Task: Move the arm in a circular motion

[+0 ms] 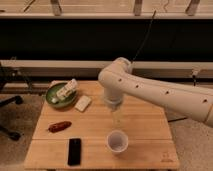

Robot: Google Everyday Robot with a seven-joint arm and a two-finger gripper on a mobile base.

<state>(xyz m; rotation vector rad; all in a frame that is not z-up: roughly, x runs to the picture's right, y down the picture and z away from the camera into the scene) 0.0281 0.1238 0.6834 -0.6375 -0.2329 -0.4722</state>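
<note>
The thick glossy white arm reaches in from the right edge and bends at a rounded joint over the middle of the wooden table. Small dark dots run along its link. From the joint a short wrist points down to the pale gripper, which hangs high over the table behind the white paper cup near the table's front. The gripper holds nothing that I can see.
A green bowl with white packets stands at the back left, with a white bar beside it. A red-brown snack and a black phone lie at the front left. An office chair base stands left of the table.
</note>
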